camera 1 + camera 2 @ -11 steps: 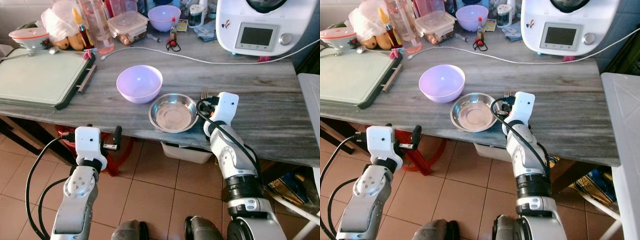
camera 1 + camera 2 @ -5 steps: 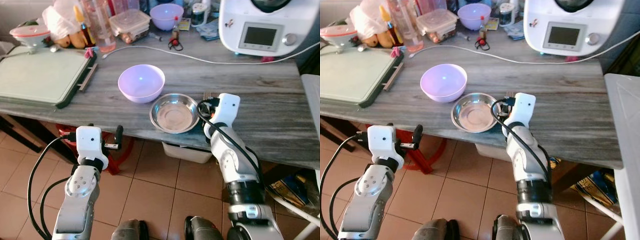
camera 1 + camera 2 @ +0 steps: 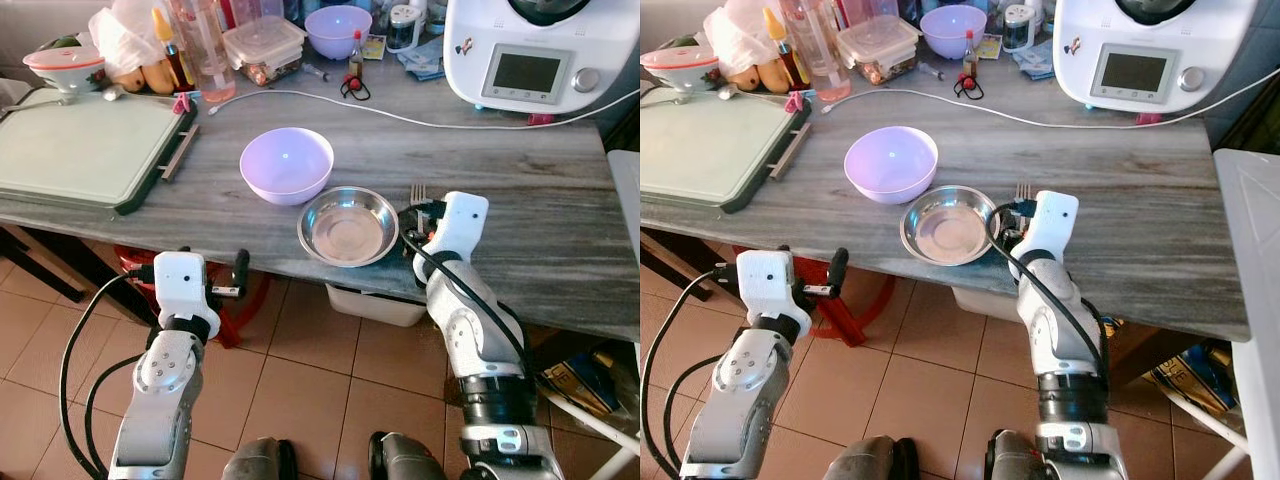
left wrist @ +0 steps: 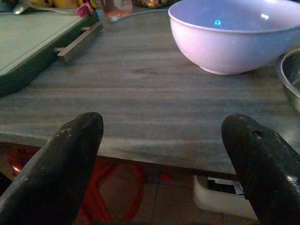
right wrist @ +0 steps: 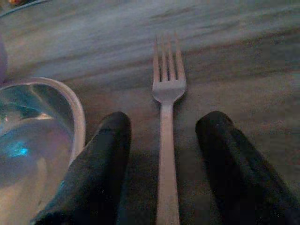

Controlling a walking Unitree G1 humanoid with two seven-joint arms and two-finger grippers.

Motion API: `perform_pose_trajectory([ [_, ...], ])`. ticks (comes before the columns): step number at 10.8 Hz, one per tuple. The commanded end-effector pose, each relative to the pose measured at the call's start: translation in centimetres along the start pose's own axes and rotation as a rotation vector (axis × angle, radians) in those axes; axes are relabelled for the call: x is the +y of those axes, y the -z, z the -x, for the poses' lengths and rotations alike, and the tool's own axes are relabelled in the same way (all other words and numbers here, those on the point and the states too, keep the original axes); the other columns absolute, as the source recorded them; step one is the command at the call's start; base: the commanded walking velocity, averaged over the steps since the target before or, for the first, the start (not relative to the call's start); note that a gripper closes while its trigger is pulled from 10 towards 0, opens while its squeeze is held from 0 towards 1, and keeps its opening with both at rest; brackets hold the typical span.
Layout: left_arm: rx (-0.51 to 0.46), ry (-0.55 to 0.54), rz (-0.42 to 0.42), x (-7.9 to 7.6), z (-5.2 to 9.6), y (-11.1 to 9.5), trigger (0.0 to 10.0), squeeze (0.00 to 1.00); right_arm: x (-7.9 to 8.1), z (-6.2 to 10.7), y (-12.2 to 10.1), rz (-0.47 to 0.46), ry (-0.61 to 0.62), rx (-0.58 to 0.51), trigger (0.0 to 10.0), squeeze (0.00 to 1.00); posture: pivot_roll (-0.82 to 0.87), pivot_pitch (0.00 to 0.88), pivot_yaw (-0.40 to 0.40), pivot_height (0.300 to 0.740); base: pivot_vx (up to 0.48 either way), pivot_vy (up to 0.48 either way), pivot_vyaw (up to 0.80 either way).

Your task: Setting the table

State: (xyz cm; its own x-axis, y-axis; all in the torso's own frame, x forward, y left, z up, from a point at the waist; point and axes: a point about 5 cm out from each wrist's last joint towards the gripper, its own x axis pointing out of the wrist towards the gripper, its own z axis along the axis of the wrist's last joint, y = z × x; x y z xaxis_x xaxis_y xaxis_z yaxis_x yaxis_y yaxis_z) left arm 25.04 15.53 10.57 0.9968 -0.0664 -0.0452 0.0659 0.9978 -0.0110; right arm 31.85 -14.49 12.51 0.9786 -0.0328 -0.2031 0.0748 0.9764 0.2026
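A silver fork [image 5: 165, 117] lies flat on the grey wooden table [image 3: 520, 180], just right of a steel bowl [image 3: 347, 226]. My right gripper [image 5: 165, 123] is low over the fork's handle and open, with one black finger [image 5: 101, 159] on each side and no grip on it. A pale purple bowl [image 3: 286, 165] stands behind the steel bowl to the left. My left gripper [image 4: 164, 124] is open and holds nothing. It hangs in front of the table's near edge, at about tabletop [image 3: 210, 275] height.
A green cutting board [image 3: 80, 150] covers the table's left end. At the back stand a white kitchen machine [image 3: 530, 50], its white cable [image 3: 400, 120], a second purple bowl [image 3: 335, 28], bottles and containers. A white bin [image 3: 370, 305] sits under the table.
My right gripper has shifted slightly to the right along the fork beside the steel bowl. The camera view has drifted a little. The left arm stays where it was.
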Motion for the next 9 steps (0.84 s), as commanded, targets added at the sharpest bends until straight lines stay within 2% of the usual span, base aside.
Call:
perform_pose_trajectory([
  [1, -0.013, 0.004, 0.001, 0.1, 0.1, -0.2, 10.0, 0.00, -0.3, 0.4, -0.7, 0.007, 0.008, -0.062, 10.0, 0.21, -0.02, 0.114, 0.071, 0.740, 0.000, 0.000, 0.00],
  [2, -0.015, 0.007, 0.012, 0.0, 0.2, -0.2, 10.0, 0.00, -0.2, 0.6, -1.3, 0.018, 0.002, -0.120, 10.0, 0.00, -0.02, 0.107, 0.071, 0.740, 0.000, 0.000, 0.00],
  [3, -0.010, 0.009, 0.019, -0.2, 0.3, 0.0, 10.0, 0.00, -0.3, 0.8, -2.0, 0.006, 0.002, -0.177, 10.0, 0.00, -0.02, 0.101, 0.071, 0.740, 0.000, 0.000, 0.00],
  [4, -0.005, 0.010, 0.017, -0.3, 0.4, 0.1, 10.0, 0.00, -0.5, 1.0, -2.7, 0.043, 0.016, -0.231, 10.0, 0.00, -0.02, 0.101, 0.070, 0.740, 0.000, 0.000, 0.00],
  [5, -0.004, 0.009, 0.016, -0.2, 0.4, 0.2, 10.0, 0.00, -1.2, 1.0, -2.1, 0.102, 0.057, -0.193, 10.0, 0.00, -0.02, 0.103, 0.069, 0.740, 0.000, 0.000, 0.00],
  [7, -0.006, 0.007, 0.015, -0.2, 0.4, 0.1, 10.0, 0.00, -2.4, 0.9, -0.8, 0.142, 0.115, -0.105, 10.0, 0.00, -0.02, 0.112, 0.067, 0.740, 0.000, 0.000, 0.00],
  [8, 0.002, 0.009, 0.016, -0.2, 0.8, 0.2, 10.0, 0.00, -2.6, 1.0, 0.5, 0.162, 0.101, -0.026, 10.0, 0.00, -0.01, 0.124, 0.068, 0.740, 0.000, 0.000, 0.00],
  [9, 0.006, 0.008, 0.015, -0.2, 0.9, 0.2, 10.0, 0.00, -2.4, 1.0, 0.9, 0.173, 0.085, 0.003, 10.0, 0.00, -0.01, 0.128, 0.067, 0.740, 0.000, 0.000, 0.00],
])
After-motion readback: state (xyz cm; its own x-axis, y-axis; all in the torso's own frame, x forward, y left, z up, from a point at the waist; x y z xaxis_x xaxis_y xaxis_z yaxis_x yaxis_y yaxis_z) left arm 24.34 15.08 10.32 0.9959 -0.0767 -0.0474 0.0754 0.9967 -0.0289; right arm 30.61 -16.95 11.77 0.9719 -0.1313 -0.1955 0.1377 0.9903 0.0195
